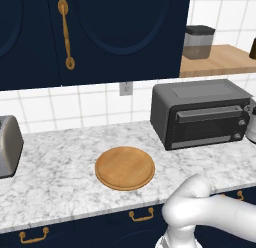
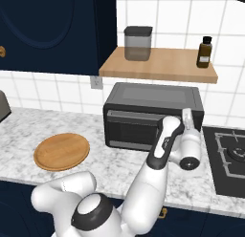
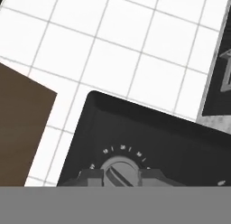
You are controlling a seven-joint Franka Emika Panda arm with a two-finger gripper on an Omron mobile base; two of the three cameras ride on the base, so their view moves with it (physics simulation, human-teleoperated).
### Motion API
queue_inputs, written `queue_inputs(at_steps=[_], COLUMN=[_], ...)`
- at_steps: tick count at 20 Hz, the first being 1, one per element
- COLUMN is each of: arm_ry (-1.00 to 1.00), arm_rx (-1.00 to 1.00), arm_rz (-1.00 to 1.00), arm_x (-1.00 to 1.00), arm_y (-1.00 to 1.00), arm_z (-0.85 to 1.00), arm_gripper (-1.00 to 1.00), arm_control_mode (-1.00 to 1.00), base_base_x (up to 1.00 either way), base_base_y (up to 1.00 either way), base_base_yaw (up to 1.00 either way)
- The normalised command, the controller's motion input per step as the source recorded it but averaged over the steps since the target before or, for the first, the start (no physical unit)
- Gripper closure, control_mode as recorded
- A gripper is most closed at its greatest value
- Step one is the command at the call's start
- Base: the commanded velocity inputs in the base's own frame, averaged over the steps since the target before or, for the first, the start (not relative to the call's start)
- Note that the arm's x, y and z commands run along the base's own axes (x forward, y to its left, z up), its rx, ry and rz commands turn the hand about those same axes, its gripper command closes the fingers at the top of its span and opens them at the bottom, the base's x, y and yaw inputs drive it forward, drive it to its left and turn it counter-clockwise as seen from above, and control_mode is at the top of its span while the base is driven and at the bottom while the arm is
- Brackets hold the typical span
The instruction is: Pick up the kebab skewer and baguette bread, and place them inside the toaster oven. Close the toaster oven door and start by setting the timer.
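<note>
The dark grey toaster oven (image 1: 200, 117) (image 2: 153, 112) stands on the counter with the toaster oven door (image 1: 207, 124) (image 2: 131, 128) closed upright. My gripper (image 3: 121, 177) (image 2: 187, 115) is at the oven's right-hand control panel (image 3: 158, 137), shut on a round knob (image 3: 121, 170) with tick marks around it. One fingertip sits on each side of the knob. The kebab skewer and the baguette bread are out of view. A round wooden plate (image 1: 125, 168) (image 2: 61, 151) lies bare on the counter to the left of the oven.
A silver slot toaster (image 1: 7, 147) stands at the far left. A wooden shelf (image 2: 158, 64) above the oven carries a lidded canister (image 2: 138, 42) and a brown bottle (image 2: 204, 52). A black cooktop (image 2: 229, 159) lies right of the oven.
</note>
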Motion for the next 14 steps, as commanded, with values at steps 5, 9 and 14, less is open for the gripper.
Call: queue_inputs(at_steps=[5,9,14], arm_ry=[-0.06,-0.06,-0.05], arm_rx=[0.16,0.14,0.12], arm_rz=[-0.05,-0.06,-0.09], arm_x=[-0.28,-0.27,-0.27], arm_y=[0.00,0.00,0.00], arm_z=[-0.15,-0.20,-0.23], arm_gripper=[1.00,1.00,1.00], arm_control_mode=[-1.00,-1.00,-1.00], base_base_x=[0.00,0.00,0.00], base_base_y=[0.00,0.00,0.00], base_base_yaw=[0.00,0.00,0.00])
